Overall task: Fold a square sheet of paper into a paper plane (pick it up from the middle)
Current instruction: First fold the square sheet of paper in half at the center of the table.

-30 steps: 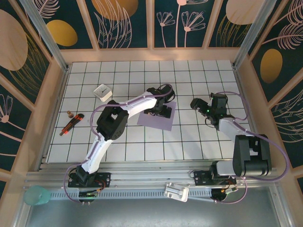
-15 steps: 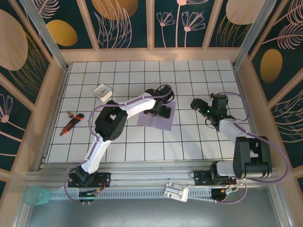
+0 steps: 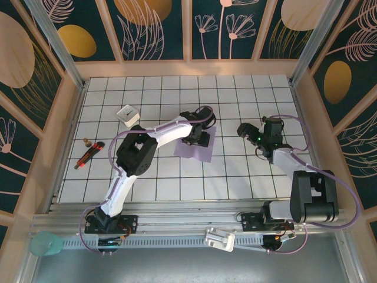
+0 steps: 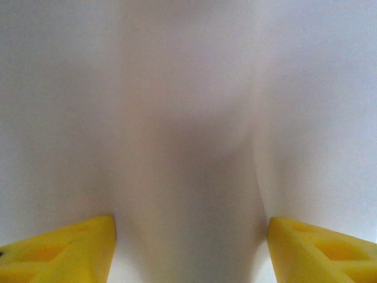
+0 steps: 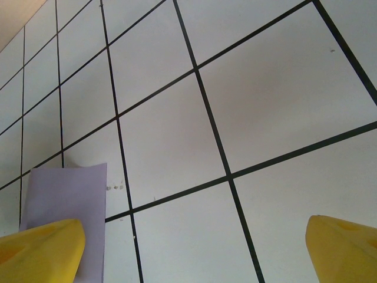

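The left arm stretches out, its left gripper [image 3: 198, 137] tipped down onto the middle of the square sheet of paper [image 3: 200, 153] near the centre of the white tiled table [image 3: 235, 94], fingers [image 4: 65, 250] apart with paper humped between, while the right gripper [image 3: 243, 130] hangs wide open over bare tiles nearby, inside leaf-painted walls [image 3: 153, 29].
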You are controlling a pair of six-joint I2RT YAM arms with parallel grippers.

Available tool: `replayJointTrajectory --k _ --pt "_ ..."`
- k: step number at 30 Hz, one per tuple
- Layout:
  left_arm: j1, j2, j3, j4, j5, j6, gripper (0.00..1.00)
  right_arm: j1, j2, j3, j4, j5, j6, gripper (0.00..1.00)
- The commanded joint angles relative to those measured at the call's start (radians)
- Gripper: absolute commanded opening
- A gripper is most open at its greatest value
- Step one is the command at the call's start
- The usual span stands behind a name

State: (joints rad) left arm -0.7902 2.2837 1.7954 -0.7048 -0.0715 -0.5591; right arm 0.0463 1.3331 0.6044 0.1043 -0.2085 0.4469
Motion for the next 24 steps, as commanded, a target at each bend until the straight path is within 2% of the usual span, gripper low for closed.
replayJointTrajectory --k 1,4,5,8,9,11,13,18,22,24 --pt "-0.005 -0.062 -0.07 0.12 0.13 -0.032 0.6 -0.007 -0.022 -0.007 -0.023 -0.012 0.002 0.97" --pt "-0.004 -0.189 -0.191 0.359 0.279 -0.097 0.49 -0.008 -0.026 0.026 -0.073 -0.004 -0.02 0.97" --pt "-0.001 -0.251 -0.26 0.496 0.358 -0.144 0.46 -0.007 -0.033 0.043 -0.096 0.003 -0.03 0.97" --pt "0.028 -0.398 -0.524 0.948 0.568 -0.377 0.39 -0.007 -0.075 0.075 -0.149 0.005 -0.043 0.97" --pt "0.046 -0.427 -0.6 1.089 0.608 -0.461 0.37 -0.007 -0.091 0.083 -0.163 -0.004 -0.046 0.97" --pt "0.077 -0.46 -0.724 1.259 0.648 -0.571 0.34 -0.006 -0.118 0.098 -0.197 -0.021 -0.055 0.97" --pt "0.101 -0.477 -0.81 1.313 0.663 -0.592 0.32 -0.003 -0.144 0.1 -0.215 -0.067 -0.069 0.97" --pt "0.134 -0.476 -0.926 1.267 0.665 -0.514 0.32 0.061 -0.182 0.045 -0.154 -0.305 -0.091 0.95" --pt "0.149 -0.444 -0.955 1.22 0.65 -0.458 0.31 0.172 -0.138 0.007 -0.078 -0.337 -0.044 0.9" --pt "0.148 -0.433 -0.966 1.21 0.641 -0.447 0.3 0.23 -0.091 0.002 -0.02 -0.34 0.006 0.84"
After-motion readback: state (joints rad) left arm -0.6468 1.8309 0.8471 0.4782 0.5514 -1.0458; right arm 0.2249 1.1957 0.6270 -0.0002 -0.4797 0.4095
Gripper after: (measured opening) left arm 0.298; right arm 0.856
